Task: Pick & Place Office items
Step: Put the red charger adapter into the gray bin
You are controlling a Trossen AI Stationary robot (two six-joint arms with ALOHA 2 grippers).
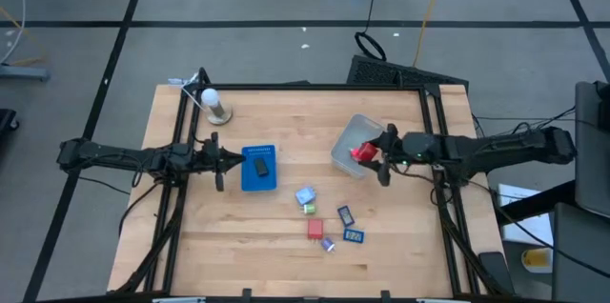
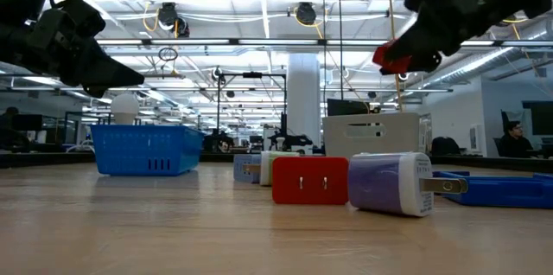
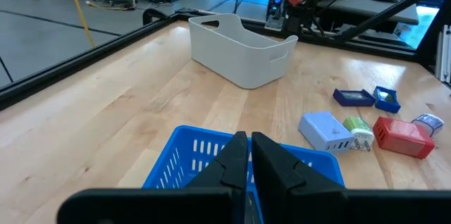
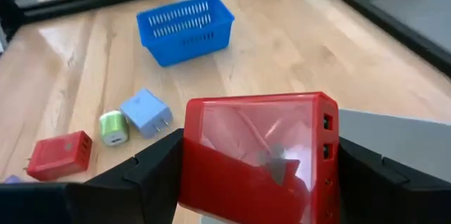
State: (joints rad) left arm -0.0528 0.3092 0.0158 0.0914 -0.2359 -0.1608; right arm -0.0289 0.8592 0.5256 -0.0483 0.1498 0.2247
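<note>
I see my right gripper raised over the grey tub, jaws clamped on a red block. My left gripper, jaws together, hangs just beside the blue basket. The remaining pieces lie on the table near the tub.

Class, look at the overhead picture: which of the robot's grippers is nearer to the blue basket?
The left. The left gripper hangs beside the blue basket, its fingers shut. The right gripper is across the table over the grey tub, holding a red block.
</note>
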